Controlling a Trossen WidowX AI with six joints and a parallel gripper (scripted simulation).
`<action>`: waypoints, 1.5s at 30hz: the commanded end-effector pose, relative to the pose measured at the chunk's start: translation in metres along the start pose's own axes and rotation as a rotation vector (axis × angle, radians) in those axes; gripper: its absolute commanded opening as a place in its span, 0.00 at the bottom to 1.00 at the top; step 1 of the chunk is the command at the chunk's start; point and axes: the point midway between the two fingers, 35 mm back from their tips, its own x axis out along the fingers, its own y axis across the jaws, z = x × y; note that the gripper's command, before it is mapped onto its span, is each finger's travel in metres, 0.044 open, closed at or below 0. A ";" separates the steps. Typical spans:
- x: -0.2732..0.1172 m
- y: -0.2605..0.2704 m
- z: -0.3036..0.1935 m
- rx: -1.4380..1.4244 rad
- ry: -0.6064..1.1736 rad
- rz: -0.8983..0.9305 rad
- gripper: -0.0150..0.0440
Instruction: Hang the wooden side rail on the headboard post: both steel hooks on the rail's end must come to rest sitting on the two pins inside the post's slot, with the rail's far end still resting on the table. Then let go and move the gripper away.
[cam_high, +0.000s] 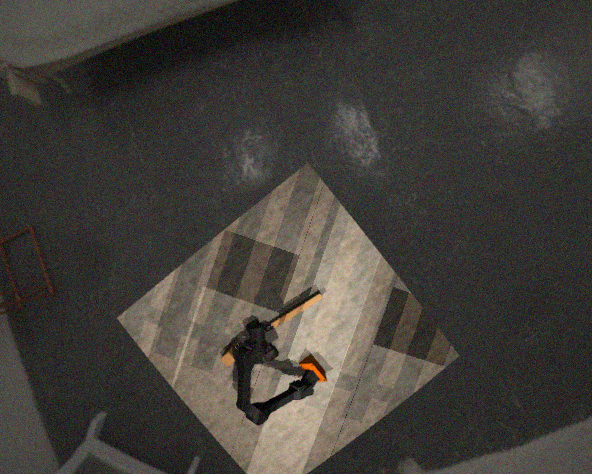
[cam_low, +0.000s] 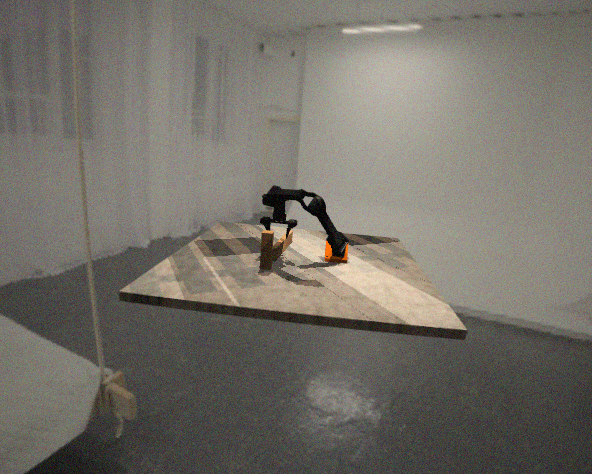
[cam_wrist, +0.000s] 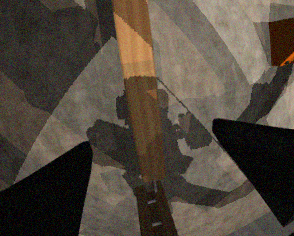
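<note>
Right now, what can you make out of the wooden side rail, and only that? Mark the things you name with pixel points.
The side rail (cam_high: 298, 310) (cam_low: 283, 245) (cam_wrist: 137, 60) is a long, straight, narrow bar of light orange-brown wood, partly in shadow. It appears to lie along the table (cam_high: 350, 260) (cam_low: 360, 305) (cam_wrist: 200, 90), its near end close to the headboard post (cam_high: 227, 359) (cam_low: 266, 250) (cam_wrist: 146, 215). Small grey metal shows at that end; whether it touches the pins, I cannot tell. The open gripper (cam_high: 253, 336) (cam_low: 278, 234) (cam_wrist: 155, 136) straddles it in the wrist view, not gripping it.
</note>
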 end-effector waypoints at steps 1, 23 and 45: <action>0.005 0.000 -0.001 0.000 0.000 0.011 1.00; 0.042 0.002 -0.001 -0.008 -0.002 0.012 1.00; 0.077 0.002 -0.002 -0.003 0.002 0.012 1.00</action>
